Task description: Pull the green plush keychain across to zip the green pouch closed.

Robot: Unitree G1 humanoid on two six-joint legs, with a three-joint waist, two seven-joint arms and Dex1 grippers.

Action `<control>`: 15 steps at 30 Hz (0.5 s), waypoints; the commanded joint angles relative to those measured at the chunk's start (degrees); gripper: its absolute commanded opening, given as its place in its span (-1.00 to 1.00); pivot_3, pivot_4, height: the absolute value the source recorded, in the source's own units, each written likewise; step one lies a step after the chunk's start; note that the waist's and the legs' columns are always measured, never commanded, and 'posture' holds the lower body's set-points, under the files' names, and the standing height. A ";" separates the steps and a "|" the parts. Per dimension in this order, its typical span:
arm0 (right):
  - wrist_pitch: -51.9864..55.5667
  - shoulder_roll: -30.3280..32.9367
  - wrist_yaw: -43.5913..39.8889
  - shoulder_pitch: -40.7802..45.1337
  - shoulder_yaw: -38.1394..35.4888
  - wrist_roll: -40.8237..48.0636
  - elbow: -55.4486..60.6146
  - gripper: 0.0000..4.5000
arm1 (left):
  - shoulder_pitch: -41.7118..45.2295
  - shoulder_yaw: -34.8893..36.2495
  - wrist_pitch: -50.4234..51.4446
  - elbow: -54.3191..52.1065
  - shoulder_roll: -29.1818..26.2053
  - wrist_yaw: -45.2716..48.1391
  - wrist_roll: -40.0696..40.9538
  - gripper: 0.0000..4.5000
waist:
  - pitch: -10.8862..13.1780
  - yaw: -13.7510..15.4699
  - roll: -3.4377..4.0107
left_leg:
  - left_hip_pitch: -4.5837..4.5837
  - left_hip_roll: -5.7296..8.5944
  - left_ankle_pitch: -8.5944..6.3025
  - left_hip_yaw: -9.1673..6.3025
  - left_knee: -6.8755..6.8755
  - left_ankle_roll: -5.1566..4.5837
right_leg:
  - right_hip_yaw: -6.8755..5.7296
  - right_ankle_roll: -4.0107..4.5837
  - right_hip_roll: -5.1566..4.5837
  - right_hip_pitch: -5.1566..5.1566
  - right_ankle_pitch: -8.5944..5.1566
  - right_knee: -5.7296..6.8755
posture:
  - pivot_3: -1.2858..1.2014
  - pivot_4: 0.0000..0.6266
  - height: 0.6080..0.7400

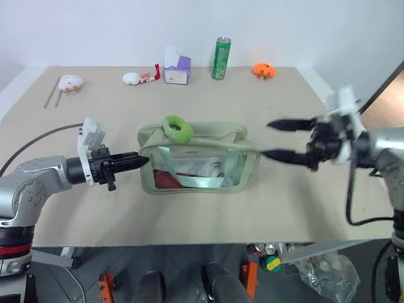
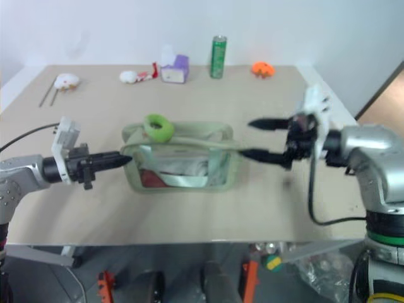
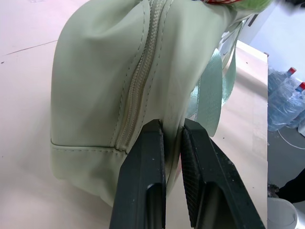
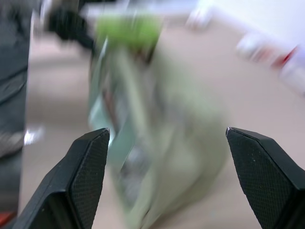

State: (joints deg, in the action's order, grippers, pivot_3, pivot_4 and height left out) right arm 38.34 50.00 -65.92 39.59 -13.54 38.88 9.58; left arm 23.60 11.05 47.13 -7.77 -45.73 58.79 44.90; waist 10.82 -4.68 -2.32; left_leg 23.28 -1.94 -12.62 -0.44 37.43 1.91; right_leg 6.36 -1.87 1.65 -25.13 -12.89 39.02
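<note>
One green pouch (image 1: 199, 159), one green plush keychain (image 1: 177, 128), one can (image 1: 221, 58), two grippers.

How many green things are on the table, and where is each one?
3. The green pouch lies near the middle of the table. The green plush keychain sits on top of the pouch, toward its left end. A green can stands at the far edge.

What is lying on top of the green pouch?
The green plush keychain lies on the green pouch, near its left end. The zipper pull beneath the ring is covered.
</note>
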 commanded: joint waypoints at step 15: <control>-22.36 -9.78 -2.21 11.87 27.20 -21.38 2.12 0.82 | 1.24 0.27 -1.54 -1.18 0.93 0.14 -0.83 -0.76 | 0.00 0.28 0.00 | 0.27 0.07 -0.01 -0.08 -0.07 0.00 | -0.07 -0.09 -0.14 -0.14 -0.14 -0.05 | 0.03 -0.52 1.00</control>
State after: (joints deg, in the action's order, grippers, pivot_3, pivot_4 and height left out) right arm 18.49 40.40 -67.69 49.20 13.96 18.73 11.87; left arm 24.55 10.54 46.24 -7.43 -44.32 58.96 43.84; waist 10.82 -4.40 -2.33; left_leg 23.54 -1.86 -12.62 -0.52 37.37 1.91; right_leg 6.29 -1.97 1.52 -25.27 -13.03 38.98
